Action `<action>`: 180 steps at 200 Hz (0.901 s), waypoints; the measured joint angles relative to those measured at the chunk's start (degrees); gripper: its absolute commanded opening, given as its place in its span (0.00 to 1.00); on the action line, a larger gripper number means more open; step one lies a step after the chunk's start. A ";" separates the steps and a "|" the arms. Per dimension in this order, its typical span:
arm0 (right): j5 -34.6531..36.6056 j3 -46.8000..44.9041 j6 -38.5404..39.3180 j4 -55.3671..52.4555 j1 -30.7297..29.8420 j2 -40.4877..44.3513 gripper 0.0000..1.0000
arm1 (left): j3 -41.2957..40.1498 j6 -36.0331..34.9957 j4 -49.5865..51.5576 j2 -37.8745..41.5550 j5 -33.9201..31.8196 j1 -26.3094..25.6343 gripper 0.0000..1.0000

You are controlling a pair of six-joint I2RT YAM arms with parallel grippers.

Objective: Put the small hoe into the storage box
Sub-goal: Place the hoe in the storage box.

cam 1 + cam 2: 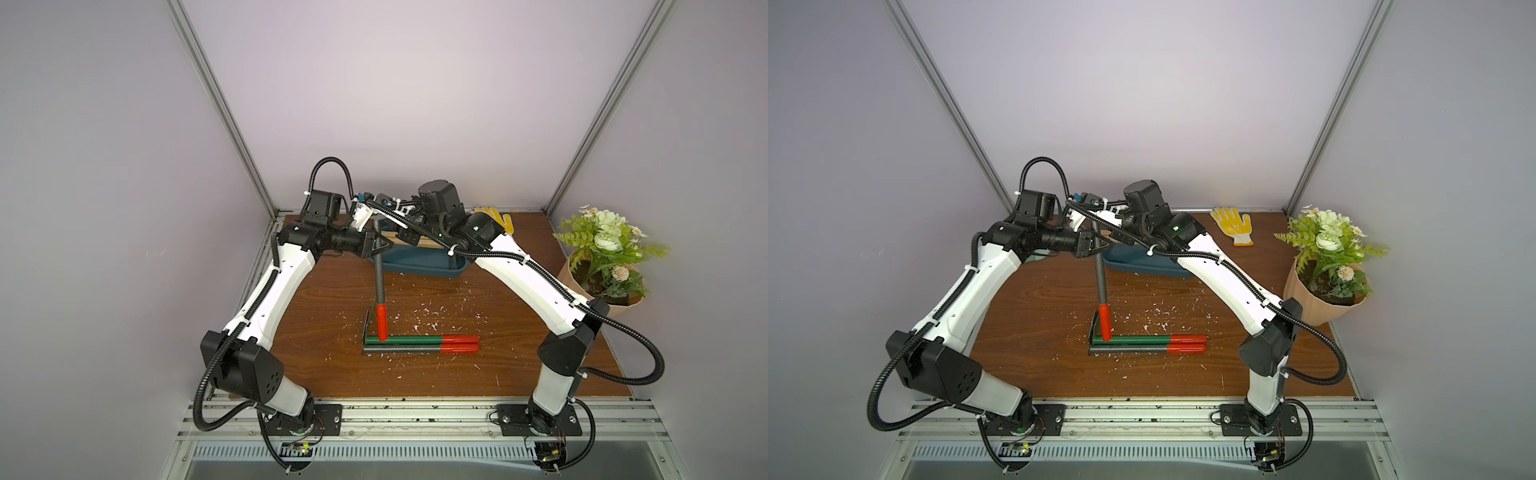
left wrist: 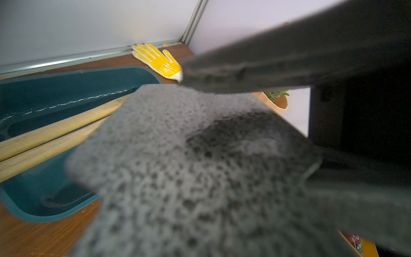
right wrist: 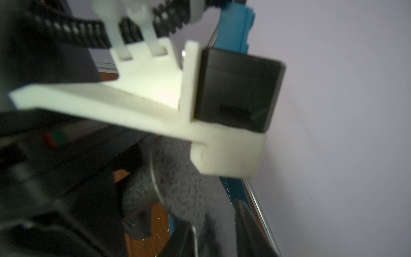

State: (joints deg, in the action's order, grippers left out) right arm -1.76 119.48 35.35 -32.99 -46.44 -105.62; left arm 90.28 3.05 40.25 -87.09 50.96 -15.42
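Observation:
The small hoe (image 1: 379,282) has a grey speckled shaft and a red grip; it hangs steeply, red end down, just in front of the storage box (image 1: 419,268). My left gripper (image 1: 380,248) is shut on the upper shaft; the hoe's head fills the left wrist view under a dark finger (image 2: 266,64). My right gripper (image 1: 385,222) reaches in from the right and is closing on the shaft's top end (image 3: 200,200). From above, the hoe's head is hidden behind the grippers. In both top views the teal box (image 1: 1142,266) lies behind the arms. The red grip (image 1: 1104,322) hangs over the tools on the table.
Two wooden handles (image 2: 55,131) lie inside the box (image 2: 44,93). A green-shafted tool (image 1: 403,340) and a grey-shafted tool (image 1: 403,350), both red-gripped, lie side by side mid-table. A yellow glove (image 1: 1232,224) sits at the back, a flower pot (image 1: 598,266) at the right. White flecks litter the wood.

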 measured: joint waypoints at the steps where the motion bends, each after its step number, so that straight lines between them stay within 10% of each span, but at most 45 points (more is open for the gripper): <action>1: 0.00 0.04 0.00 -0.07 0.00 -0.04 0.29 | 0.00 -0.04 -0.02 0.00 0.00 -0.02 0.00; 59: 2.38 2.86 4.20 -2.95 -0.07 -2.69 0.00 | 0.74 1.18 1.53 -0.13 -0.57 0.09 0.01; 145: 12.52 0.57 -7.32 -4.63 2.27 -3.48 0.00 | -2.40 2.67 -7.89 5.77 -16.61 1.05 0.70; 180: 13.51 -5.03 -16.70 -4.68 7.56 -3.45 0.00 | -11.87 5.90 -16.96 17.22 -27.52 4.02 0.79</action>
State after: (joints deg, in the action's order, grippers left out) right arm 11.75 114.45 18.65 -37.67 -38.87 -109.08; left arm 78.41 8.95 23.29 -69.87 23.44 -11.40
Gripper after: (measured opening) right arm 0.065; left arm 0.781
